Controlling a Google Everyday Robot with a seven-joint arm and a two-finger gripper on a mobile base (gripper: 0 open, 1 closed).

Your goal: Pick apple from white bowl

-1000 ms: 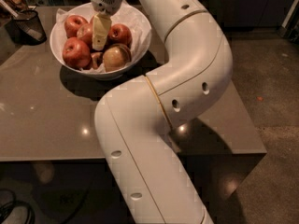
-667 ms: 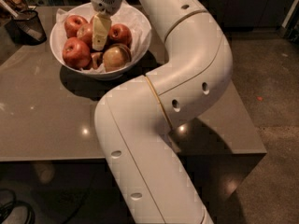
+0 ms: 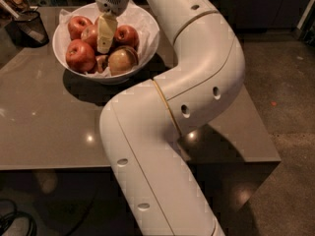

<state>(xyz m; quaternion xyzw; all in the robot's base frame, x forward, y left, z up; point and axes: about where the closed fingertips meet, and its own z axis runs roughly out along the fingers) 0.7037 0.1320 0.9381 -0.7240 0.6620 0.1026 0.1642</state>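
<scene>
Over the white bowl (image 3: pixel 145 53), the gripper (image 3: pixel 106 38) sits low among the apples (image 3: pixel 81 55).
Jaws' state I cannot tell; a sideways push could roll an apple away.

Wide, glossy white bowl (image 3: pixel 146 53) upright on the table (image 3: pixel 49 117) toward its far left corner, lined with crumpled white paper. Inside, several red apples (image 3: pixel 80 55) and one yellow-brown apple (image 3: pixel 120 60), packed close together. Jaws down in the bowl's middle, among the apples.
</scene>
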